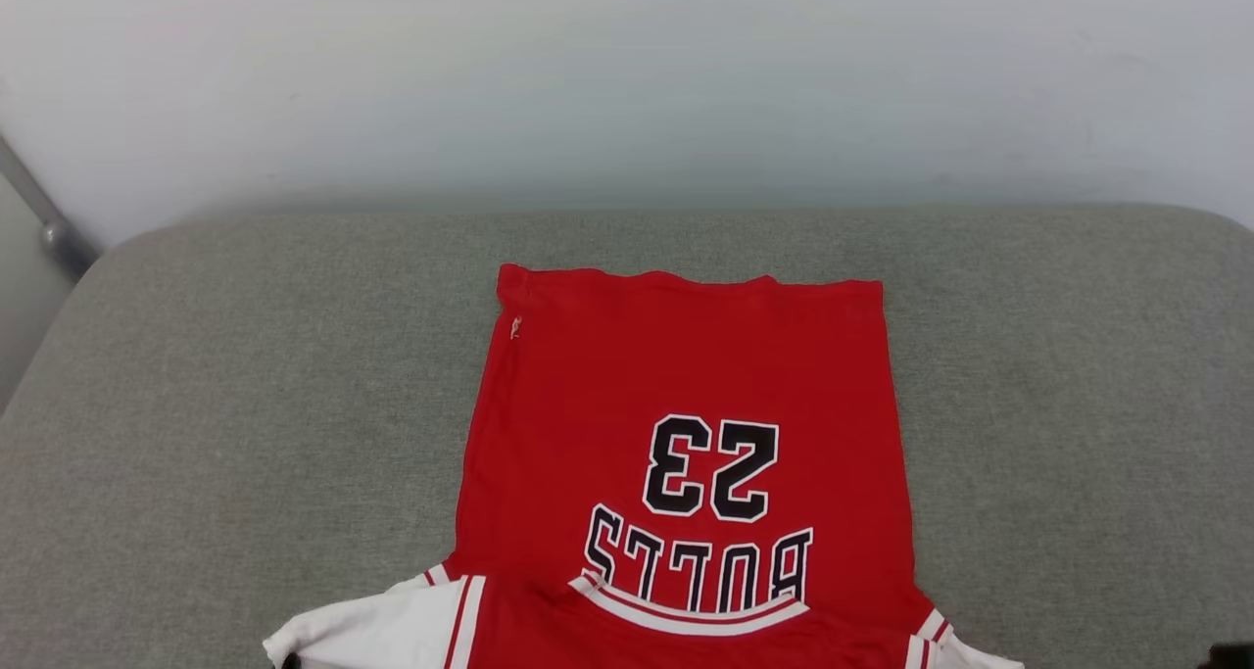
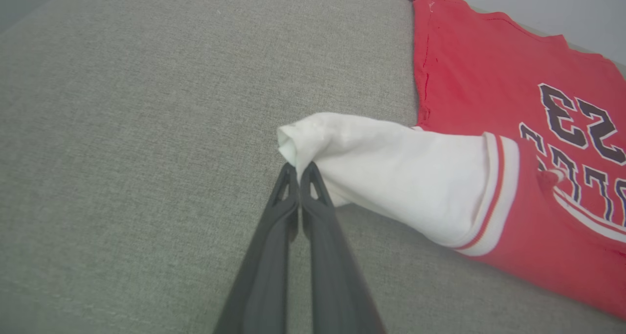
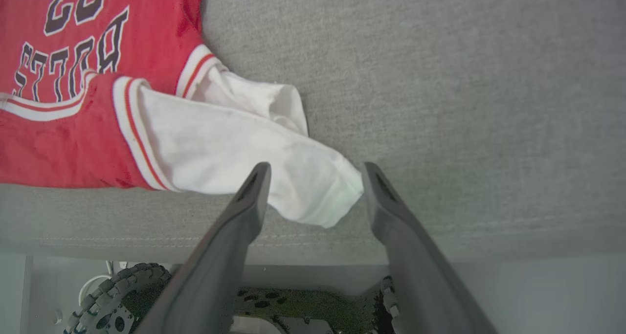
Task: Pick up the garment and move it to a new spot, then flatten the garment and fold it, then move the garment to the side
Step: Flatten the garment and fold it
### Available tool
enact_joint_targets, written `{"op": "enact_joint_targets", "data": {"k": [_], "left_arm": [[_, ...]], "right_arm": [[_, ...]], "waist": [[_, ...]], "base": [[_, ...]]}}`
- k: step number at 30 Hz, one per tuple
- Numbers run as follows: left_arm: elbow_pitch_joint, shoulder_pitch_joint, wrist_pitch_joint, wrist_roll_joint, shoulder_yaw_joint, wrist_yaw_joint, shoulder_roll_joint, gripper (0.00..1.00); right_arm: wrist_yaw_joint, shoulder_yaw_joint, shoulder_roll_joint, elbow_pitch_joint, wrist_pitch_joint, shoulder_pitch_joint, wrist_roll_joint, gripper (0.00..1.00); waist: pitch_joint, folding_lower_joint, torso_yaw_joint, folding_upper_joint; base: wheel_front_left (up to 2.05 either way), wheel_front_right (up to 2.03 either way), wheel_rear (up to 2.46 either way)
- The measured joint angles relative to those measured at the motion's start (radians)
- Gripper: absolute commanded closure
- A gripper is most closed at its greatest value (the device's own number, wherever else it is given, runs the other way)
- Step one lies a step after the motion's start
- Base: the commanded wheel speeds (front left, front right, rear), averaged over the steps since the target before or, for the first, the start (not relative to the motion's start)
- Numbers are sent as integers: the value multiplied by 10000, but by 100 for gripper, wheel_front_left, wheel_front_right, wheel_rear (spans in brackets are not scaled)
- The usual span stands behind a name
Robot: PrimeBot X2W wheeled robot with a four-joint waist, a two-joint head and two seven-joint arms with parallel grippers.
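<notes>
1. Our left hand (image 2: 299,170) is clenched on one white sleeve end of the garment (image 2: 469,70), bunched at its fingertips.
2. We see the red body flat on the grey cushion (image 1: 245,375), right of that hand.
3. Our right hand (image 3: 315,177) is released, fingers straddling the other sleeve's end.
</notes>
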State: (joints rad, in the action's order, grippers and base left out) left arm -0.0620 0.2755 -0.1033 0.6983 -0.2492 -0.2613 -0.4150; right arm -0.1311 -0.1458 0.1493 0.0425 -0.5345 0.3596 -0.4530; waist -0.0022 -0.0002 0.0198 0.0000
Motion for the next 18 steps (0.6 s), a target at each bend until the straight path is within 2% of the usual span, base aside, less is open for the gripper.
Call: {"op": "enact_joint_targets", "data": {"k": [6,12,15,18], "left_arm": [[380,-627,-324,-173,8,67,12,100],[765,-1933,-677,-430,-211,426,173,100],[853,-2579,-857,-537,-362,625,334,100],[865,-3183,-980,-713,-581,859,508,100]], "right_arm": [[0,-823,-40,33,965,-2515,654,0],[0,-1193,157,-1889,1279,-5924,830,0],[2,-1198,445,-3056,846,-7600,838,0],[0,-1011,800,-4019,-102,-8989,911,0]], "waist": [[529,2,104,0],[1519,4,387,0],[2091,5,626,0],[2655,5,923,0]], "base": [[0,0,0],[0,0,0],[0,0,0],[0,0,0]]}}
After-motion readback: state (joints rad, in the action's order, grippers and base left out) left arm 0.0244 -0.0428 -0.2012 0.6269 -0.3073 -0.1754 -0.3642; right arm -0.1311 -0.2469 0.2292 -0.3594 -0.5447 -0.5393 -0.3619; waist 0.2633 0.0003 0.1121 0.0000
